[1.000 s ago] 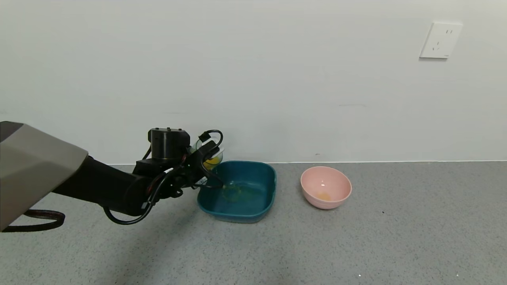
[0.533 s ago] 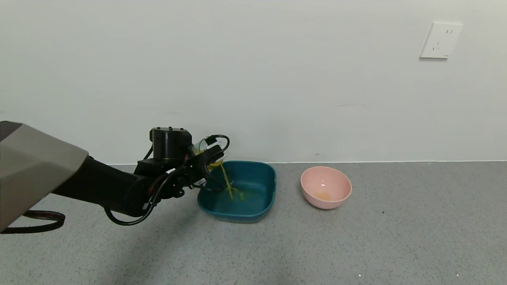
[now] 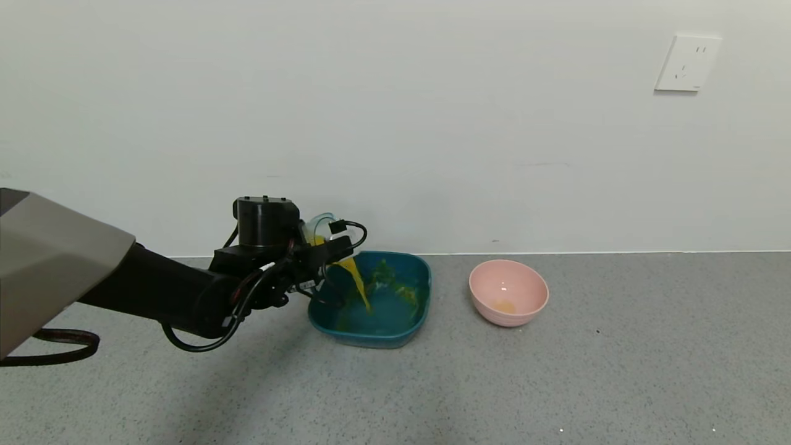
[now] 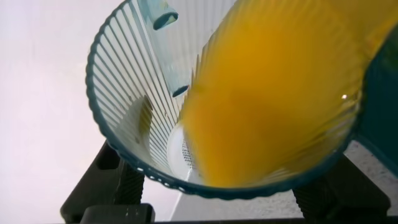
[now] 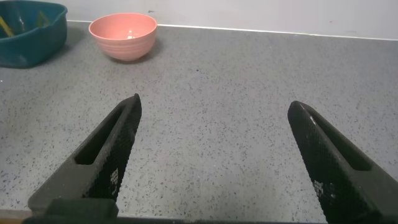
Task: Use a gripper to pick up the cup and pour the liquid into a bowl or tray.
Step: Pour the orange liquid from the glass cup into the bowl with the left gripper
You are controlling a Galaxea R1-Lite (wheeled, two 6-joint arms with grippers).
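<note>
My left gripper [image 3: 321,247] is shut on the ribbed pale-blue cup [image 3: 316,226] and holds it tipped over the left rim of the dark teal tray [image 3: 413,262]. Orange-yellow liquid [image 3: 357,281] runs from the cup into the tray and splashes up its far wall. In the left wrist view the cup [image 4: 134,93] fills the frame with the liquid [image 4: 273,93] rushing to its lip; the black fingers [image 4: 106,186] sit at either side. My right gripper [image 5: 214,109] is open and empty over bare table top, out of the head view.
A round pink bowl [image 3: 508,292] with a little orange residue stands right of the tray; it also shows in the right wrist view [image 5: 122,35], beside the tray [image 5: 28,34]. The wall runs close behind both. A wall socket [image 3: 687,63] is at the upper right.
The cup has tipped further. The thin stream has grown into a thick pour, and liquid now splashes across the tray. The arm has stayed in place.
</note>
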